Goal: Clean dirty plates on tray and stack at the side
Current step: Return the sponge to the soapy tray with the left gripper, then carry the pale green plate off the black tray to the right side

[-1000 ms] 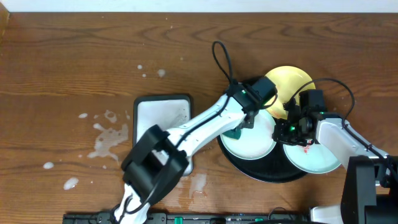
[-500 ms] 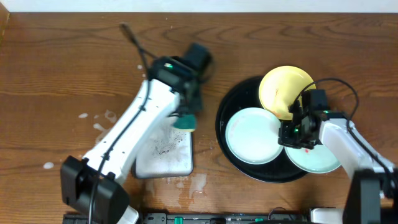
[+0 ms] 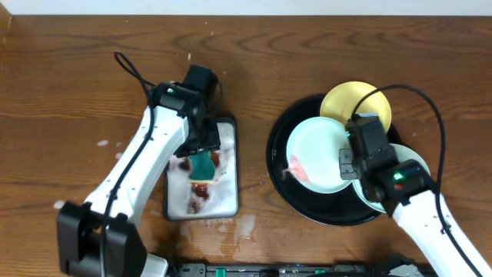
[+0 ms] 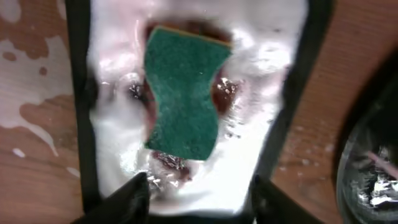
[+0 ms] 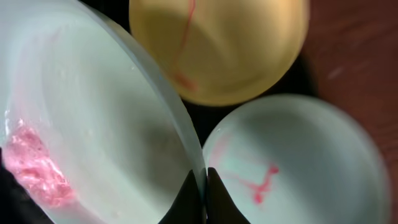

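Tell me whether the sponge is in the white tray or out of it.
In. The sponge lies flat on the white tray, in reddish suds, clear of the open left gripper.

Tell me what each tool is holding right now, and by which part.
Right tool pinches the pink-smeared plate by its rim; left tool holds nothing.

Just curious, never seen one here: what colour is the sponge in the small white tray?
The sponge is dark green; clearest in the left wrist view.
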Motion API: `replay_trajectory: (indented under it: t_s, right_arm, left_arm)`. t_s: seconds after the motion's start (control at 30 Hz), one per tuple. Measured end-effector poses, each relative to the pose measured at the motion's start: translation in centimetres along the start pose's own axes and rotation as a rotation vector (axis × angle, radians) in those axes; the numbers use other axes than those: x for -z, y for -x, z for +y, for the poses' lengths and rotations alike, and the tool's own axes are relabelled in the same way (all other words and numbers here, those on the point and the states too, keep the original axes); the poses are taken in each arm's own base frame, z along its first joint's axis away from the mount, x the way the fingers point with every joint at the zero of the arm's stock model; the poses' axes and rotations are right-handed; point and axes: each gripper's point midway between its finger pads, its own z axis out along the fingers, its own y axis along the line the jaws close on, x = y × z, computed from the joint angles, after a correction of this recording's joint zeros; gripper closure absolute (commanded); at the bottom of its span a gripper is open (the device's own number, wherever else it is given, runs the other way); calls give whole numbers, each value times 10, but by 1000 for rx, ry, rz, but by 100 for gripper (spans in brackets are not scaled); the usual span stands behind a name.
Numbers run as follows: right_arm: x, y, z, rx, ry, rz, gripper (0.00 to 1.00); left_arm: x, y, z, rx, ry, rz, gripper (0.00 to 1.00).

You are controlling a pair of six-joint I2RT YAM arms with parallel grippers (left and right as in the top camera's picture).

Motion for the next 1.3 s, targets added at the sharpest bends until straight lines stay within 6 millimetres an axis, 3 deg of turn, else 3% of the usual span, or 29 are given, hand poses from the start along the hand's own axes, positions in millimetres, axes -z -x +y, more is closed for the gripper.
replay_trajectory:
  t_s: [0.2, 0.37, 0.5, 0.9, 1.3]
  right_arm:
    - [28, 31, 3, 200, -173, -163, 99]
    - [49, 42, 1, 325, -329, -255, 99]
    - [65, 49, 3, 396, -427, -320, 99]
    - [91, 55, 18, 491, -510, -427, 99]
    - [99, 59, 15, 511, -565, -450, 99]
  left_arm:
    - [44, -4, 0, -5, -85, -123, 32]
    - [86, -19, 8, -13, -149, -229, 26]
    - [105, -31, 15, -16, -177, -278, 19]
    - [117, -36, 17, -16, -199, -316, 18]
    - [117, -36, 17, -16, -199, -316, 18]
